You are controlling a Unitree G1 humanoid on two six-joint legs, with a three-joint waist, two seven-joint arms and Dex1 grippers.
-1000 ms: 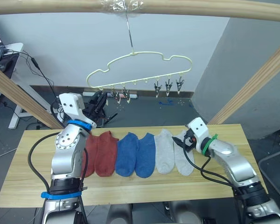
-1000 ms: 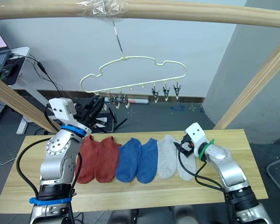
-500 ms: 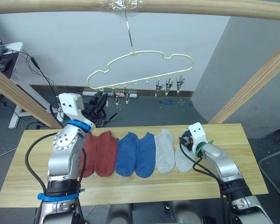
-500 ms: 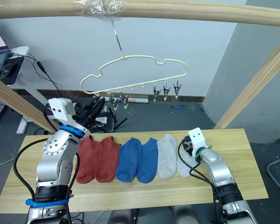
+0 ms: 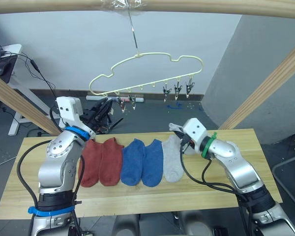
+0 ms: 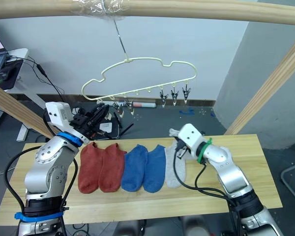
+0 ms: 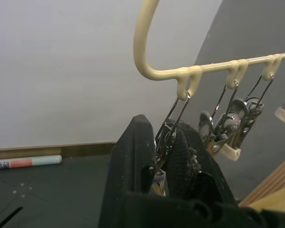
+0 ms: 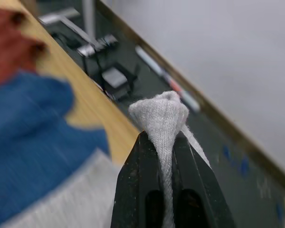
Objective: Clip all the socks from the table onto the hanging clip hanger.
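Socks on the table (image 5: 137, 196) number five: two red (image 5: 102, 161), two blue (image 5: 142, 162), one grey sock (image 5: 172, 160), all between the grippers. Right gripper (image 5: 178, 132) lifts a sixth, a second grey sock (image 6: 225, 153), trailing behind it. Hanger (image 5: 147, 73) hangs above, with five clips I can count. In the left wrist view, left gripper (image 7: 165, 147) is clenched on the end clip (image 7: 167, 135); the next clip (image 7: 228, 130) hangs just beside it. In the right wrist view, black fingers (image 8: 137, 185) pinch the grey fabric tight
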